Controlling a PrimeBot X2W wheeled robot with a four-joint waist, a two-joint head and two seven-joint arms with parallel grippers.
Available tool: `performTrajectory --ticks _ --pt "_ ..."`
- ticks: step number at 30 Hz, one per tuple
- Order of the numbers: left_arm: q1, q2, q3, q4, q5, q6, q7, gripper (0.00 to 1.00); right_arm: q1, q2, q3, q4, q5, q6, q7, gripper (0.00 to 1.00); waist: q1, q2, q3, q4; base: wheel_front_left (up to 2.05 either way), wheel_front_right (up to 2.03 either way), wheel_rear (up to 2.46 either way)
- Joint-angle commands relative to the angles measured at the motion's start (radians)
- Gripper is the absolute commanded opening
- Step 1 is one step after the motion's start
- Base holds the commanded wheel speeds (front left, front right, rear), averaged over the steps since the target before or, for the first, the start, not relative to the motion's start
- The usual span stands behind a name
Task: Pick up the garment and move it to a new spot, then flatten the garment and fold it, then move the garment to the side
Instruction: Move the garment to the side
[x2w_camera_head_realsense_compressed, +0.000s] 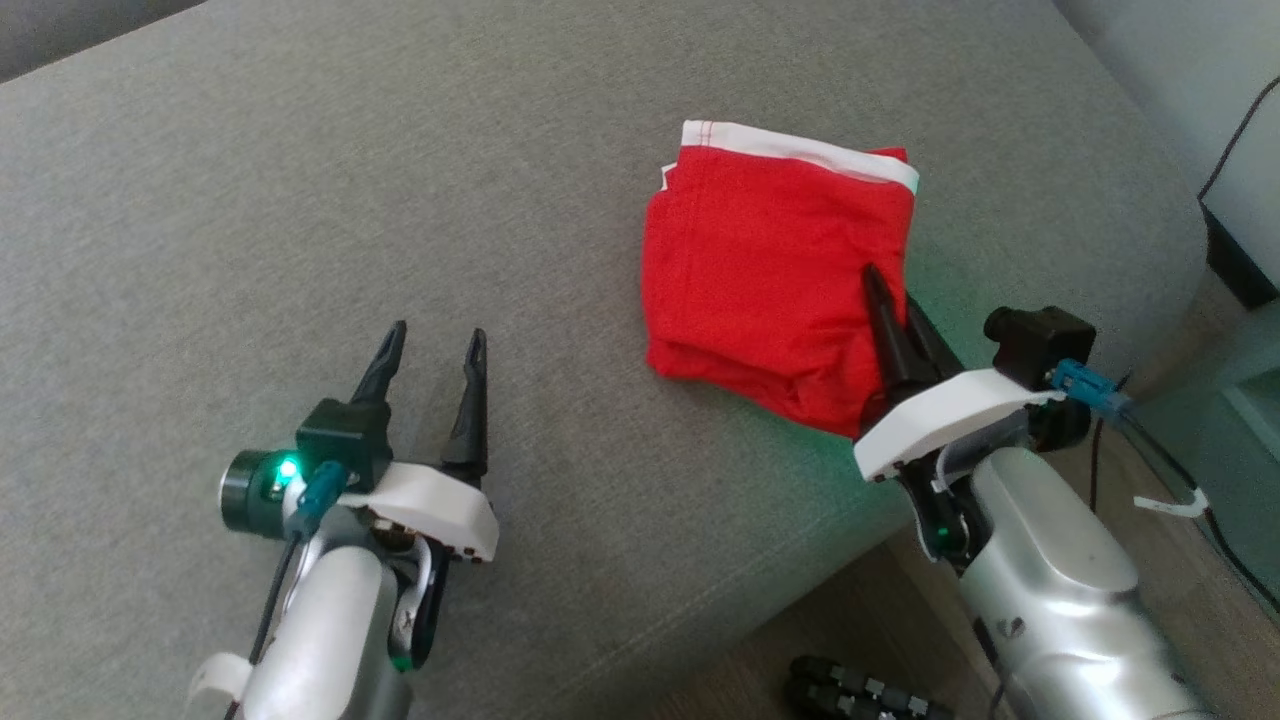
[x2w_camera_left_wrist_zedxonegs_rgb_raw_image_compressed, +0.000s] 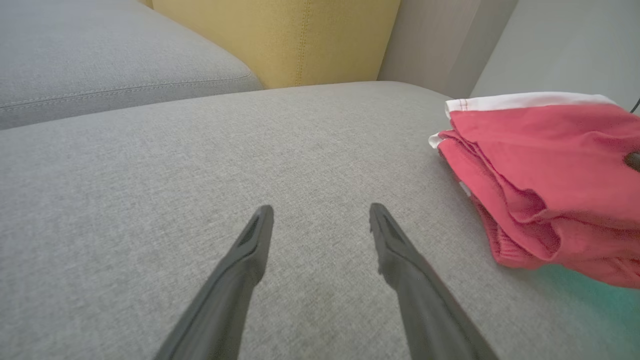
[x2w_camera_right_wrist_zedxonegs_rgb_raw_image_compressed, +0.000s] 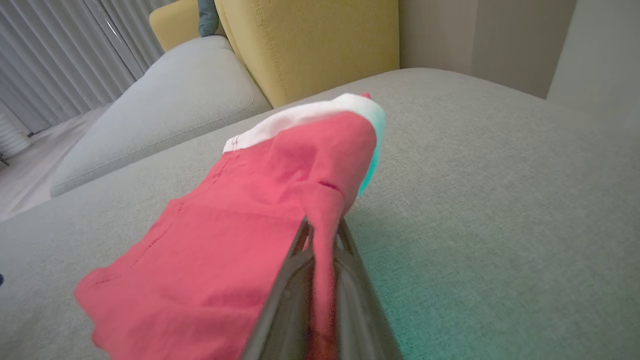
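On the grey cushion (x2w_camera_head_realsense_compressed: 300, 200), the folded red garment (x2w_camera_head_realsense_compressed: 770, 270) was seen at the right. Its near corner was pinched by the right gripper (x2w_camera_head_realsense_compressed: 890, 292), one finger partly hidden by cloth; the left gripper (x2w_camera_head_realsense_compressed: 437, 332) was held open.

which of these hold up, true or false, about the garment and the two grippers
1. The right gripper is shut on the garment. True.
2. The left gripper is shut. False: its fingers stand apart, with nothing between them.
3. The garment is blue. False: it is red with a white band.
4. The garment lies in folded layers on the grey cushion. True.
5. The left gripper touches the garment. False: it is apart from it, over bare cushion.
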Motion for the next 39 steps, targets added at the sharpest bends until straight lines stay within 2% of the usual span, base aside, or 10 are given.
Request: performTrajectory --ticks 1,9,13,19,24,30,31,32,33,39 --pt "-0.029 0.007 0.02 -0.033 0.004 -0.005 -0.006 1.0 -0.037 0.006 -0.002 -0.025 -0.027 0.007 -0.011 0.0 0.0 0.0 0.004 0.012 0.0 0.0 0.0" --pt "-0.039 0.007 0.004 -0.043 0.008 -0.006 -0.006 1.0 -0.205 -0.02 -0.119 0.065 -0.218 0.007 -0.011 0.0 0.0 0.0 0.035 0.093 0.0 0.0 0.0" --pt "-0.046 0.007 0.002 -0.044 0.011 -0.008 -0.006 1.0 -0.286 -0.066 -0.154 0.139 -0.29 0.007 0.002 0.0 0.0 0.0 0.055 0.133 0.0 0.0 0.0" --pt "-0.055 0.007 -0.002 -0.052 0.013 -0.012 -0.006 1.0 -0.405 -0.182 -0.246 0.282 -0.42 0.007 0.04 0.0 0.0 0.0 0.086 0.209 0.0 0.0 0.0" --pt "-0.053 0.007 0.002 -0.059 0.012 -0.012 -0.006 1.0 -0.455 -0.261 -0.34 0.35 -0.503 0.007 0.036 0.0 0.0 0.0 0.097 0.247 0.0 0.0 0.0" --pt "-0.047 0.007 0.01 -0.062 0.011 -0.011 -0.006 1.0 -0.474 -0.297 -0.425 0.38 -0.575 0.007 0.019 0.0 0.0 0.0 0.092 0.253 0.0 0.0 0.0" --pt "-0.046 0.007 0.012 -0.062 0.01 -0.011 -0.006 1.0 -0.475 -0.298 -0.439 0.381 -0.585 0.007 0.016 0.23 0.0 0.0 0.091 0.252 0.0 0.0 0.0" --pt "-0.045 0.007 0.013 -0.061 0.01 -0.01 -0.006 1.0 -0.476 -0.301 -0.456 0.378 -0.596 0.007 0.012 0.64 0.0 0.0 0.09 0.251 0.0 0.0 0.0" --pt "-0.046 0.007 0.014 -0.061 0.009 -0.01 -0.006 1.0 -0.476 -0.302 -0.473 0.373 -0.607 0.007 0.008 1.0 0.0 0.0 0.089 0.251 0.0 0.0 0.0" --pt "-0.047 0.007 0.017 -0.053 0.004 -0.007 -0.006 1.0 -0.468 -0.274 -0.531 0.335 -0.646 0.007 -0.008 1.0 0.0 0.0 0.077 0.256 0.0 0.0 0.0"
